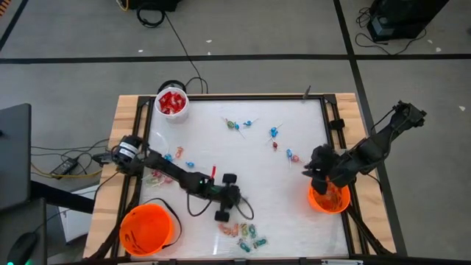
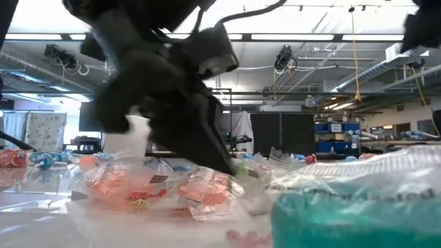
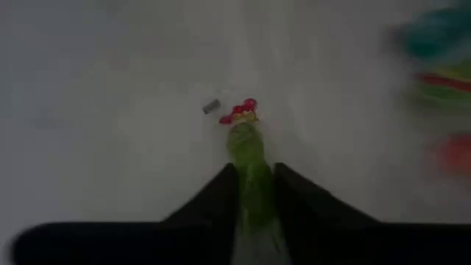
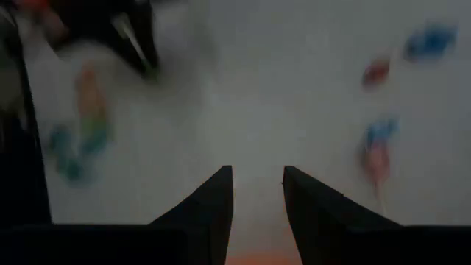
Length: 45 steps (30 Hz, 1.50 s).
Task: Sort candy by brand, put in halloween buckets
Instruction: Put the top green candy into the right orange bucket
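Here, near edge: a cluster of pastel candy (image 1: 244, 234) lies just beyond the left gripper (image 1: 229, 197), on the white tabletop (image 1: 265, 165).
Left gripper: clenched on a green wrapped piece (image 3: 250, 165), low over the tabletop, beside that cluster.
Near buckets: one orange bucket (image 1: 146, 230) at the near left corner, well apart from the held piece; the other orange bucket (image 1: 329, 199) at the near right.
Right gripper: its fingers (image 4: 213, 202) stand apart with nothing between them, above that right bucket.
Step, as I judge it: lift the green piece clear before swinging, and release only once it is over the matching bucket's mouth.
Middle: lollipops (image 1: 239, 125) scattered.
Far: white cup (image 1: 172, 104) holding red packets.
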Each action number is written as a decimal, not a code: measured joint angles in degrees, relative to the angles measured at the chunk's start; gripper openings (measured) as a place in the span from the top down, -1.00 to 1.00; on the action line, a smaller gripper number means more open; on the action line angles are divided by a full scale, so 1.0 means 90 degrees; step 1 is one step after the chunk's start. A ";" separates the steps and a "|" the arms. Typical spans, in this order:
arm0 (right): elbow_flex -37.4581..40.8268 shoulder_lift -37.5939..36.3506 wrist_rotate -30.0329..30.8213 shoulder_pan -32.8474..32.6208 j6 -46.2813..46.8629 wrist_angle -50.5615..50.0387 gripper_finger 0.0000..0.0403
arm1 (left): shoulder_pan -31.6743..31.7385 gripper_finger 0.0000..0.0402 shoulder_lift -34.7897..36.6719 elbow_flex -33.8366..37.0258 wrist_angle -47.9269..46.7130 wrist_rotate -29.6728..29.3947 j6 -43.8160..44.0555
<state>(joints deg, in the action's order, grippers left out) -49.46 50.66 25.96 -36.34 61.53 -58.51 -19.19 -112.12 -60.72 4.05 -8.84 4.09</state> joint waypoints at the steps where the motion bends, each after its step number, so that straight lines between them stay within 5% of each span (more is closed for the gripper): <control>1: 0.0075 0.0028 0.0269 0.0000 -0.0125 0.0330 0.36 | 0.0084 0.72 -0.0004 0.0003 0.0112 -0.0089 -0.0095; 4: 0.0428 0.0224 0.0663 0.0132 -0.0992 0.1702 0.39 | 0.0383 0.93 -0.0014 0.0018 0.0605 -0.0532 -0.0004; 11: 0.1149 0.1072 0.0779 0.0753 -0.2665 0.4887 0.41 | 0.0874 0.82 -0.0014 0.0018 0.1777 -0.0945 -0.0632; 21: 0.1313 0.1756 0.0489 0.1537 -0.2561 0.5144 0.25 | 0.0970 0.89 -0.0010 0.0011 0.3277 -0.1092 -0.2382; 45: 0.1305 0.1760 0.0554 0.1564 -0.2838 0.5722 0.22 | 0.1009 0.89 -0.0002 0.0103 0.3723 -0.1130 -0.2262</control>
<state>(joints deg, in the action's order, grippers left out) -37.71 66.49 30.94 -22.26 35.99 -7.01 -10.11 -112.14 -59.79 37.55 -19.00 -16.27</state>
